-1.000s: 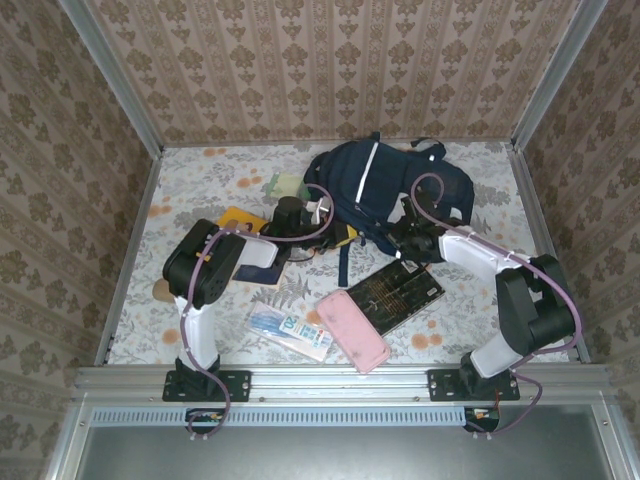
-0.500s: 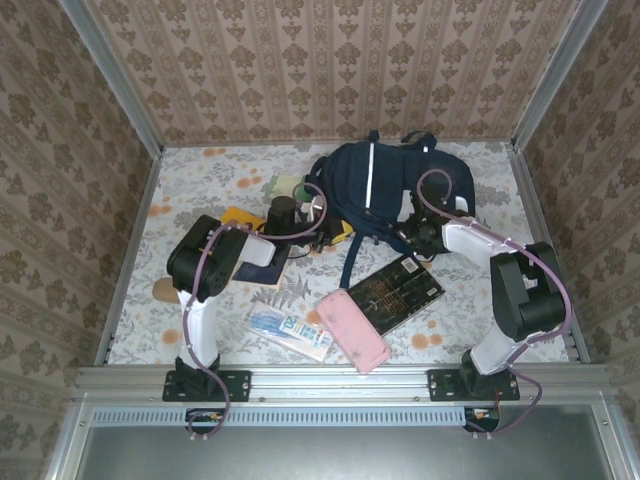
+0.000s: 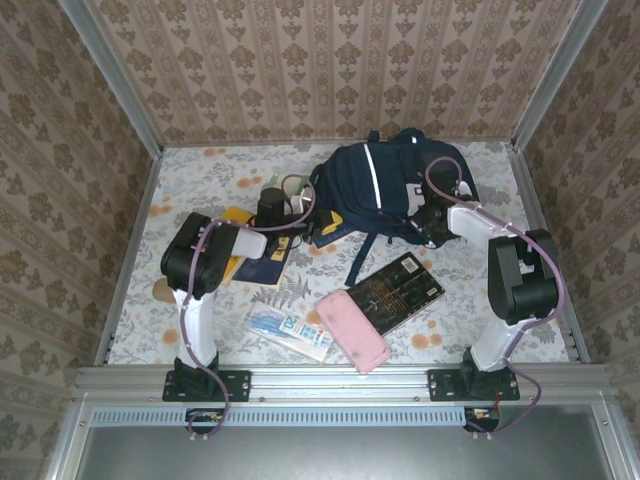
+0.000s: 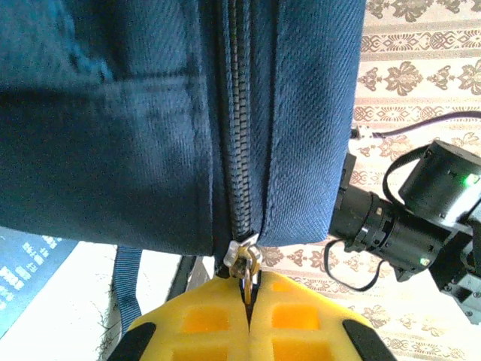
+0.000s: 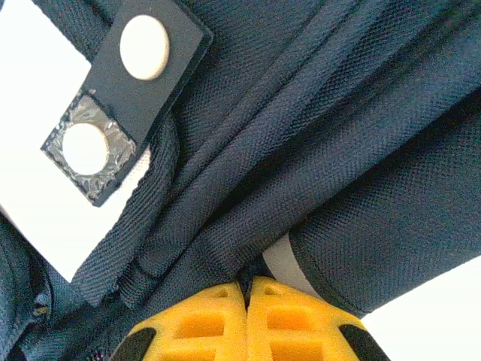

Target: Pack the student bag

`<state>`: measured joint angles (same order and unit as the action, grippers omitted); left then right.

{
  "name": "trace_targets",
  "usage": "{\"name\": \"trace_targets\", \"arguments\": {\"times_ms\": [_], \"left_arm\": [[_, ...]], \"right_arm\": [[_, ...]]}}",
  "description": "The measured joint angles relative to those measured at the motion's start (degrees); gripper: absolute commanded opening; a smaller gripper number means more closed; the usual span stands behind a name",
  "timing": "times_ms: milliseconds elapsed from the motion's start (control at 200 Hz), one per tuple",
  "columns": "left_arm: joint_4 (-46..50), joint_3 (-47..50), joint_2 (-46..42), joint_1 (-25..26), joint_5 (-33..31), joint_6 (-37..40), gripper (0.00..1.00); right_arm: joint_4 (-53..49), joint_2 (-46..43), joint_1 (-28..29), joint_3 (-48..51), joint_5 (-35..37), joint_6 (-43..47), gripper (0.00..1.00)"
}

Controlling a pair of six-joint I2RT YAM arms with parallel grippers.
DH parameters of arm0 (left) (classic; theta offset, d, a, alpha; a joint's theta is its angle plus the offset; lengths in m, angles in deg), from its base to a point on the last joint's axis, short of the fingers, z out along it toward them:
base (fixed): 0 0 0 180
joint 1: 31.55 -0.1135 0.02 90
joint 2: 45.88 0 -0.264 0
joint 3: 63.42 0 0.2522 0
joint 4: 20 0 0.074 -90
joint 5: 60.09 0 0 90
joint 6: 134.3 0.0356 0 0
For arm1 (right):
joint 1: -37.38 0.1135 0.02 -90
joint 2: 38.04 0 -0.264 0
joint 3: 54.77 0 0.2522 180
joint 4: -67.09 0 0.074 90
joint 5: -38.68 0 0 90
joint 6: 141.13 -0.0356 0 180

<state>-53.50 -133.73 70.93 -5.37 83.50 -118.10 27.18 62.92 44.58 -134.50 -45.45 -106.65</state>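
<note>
The student bag (image 3: 385, 185), navy blue with a white stripe, sits at the back middle of the table with a dark strap trailing toward the front. My left gripper (image 3: 320, 228) is at its left lower side. In the left wrist view the yellow fingers (image 4: 203, 323) are shut on the metal zipper pull (image 4: 249, 265) at the end of a closed zipper (image 4: 239, 113). My right gripper (image 3: 428, 222) is at the bag's right lower side. In the right wrist view this gripper (image 5: 246, 286) is shut on a fold of the bag's fabric (image 5: 248, 226), near white patches with snaps (image 5: 143, 47).
A black book (image 3: 395, 292), a pink case (image 3: 352, 330) and a blue-and-white packet (image 3: 290, 333) lie in front of the bag. A dark blue notebook (image 3: 262, 270) and a yellow item (image 3: 235, 215) lie under the left arm. Patterned walls enclose the table.
Both grippers have moved away from the bases toward the back. The bag still lies in about the same place, its strap hanging over the table.
</note>
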Motion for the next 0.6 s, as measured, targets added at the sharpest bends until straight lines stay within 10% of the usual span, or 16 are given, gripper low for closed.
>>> {"name": "trace_targets", "arguments": {"times_ms": [265, 415, 600], "left_arm": [[5.6, -0.2, -4.5, -0.1, 0.3, 2.7, 0.0], [7.2, -0.2, -6.0, -0.1, -0.3, 2.9, 0.0], [8.6, -2.1, -7.1, 0.2, -0.8, 2.9, 0.0]], "right_arm": [[-4.7, 4.0, -1.4, -9.4, 0.1, 5.7, 0.0], [-5.4, 1.4, -0.2, -9.6, 0.0, 10.7, 0.45], [-5.8, -6.7, 3.1, -11.0, -2.1, 11.0, 0.58]]}}
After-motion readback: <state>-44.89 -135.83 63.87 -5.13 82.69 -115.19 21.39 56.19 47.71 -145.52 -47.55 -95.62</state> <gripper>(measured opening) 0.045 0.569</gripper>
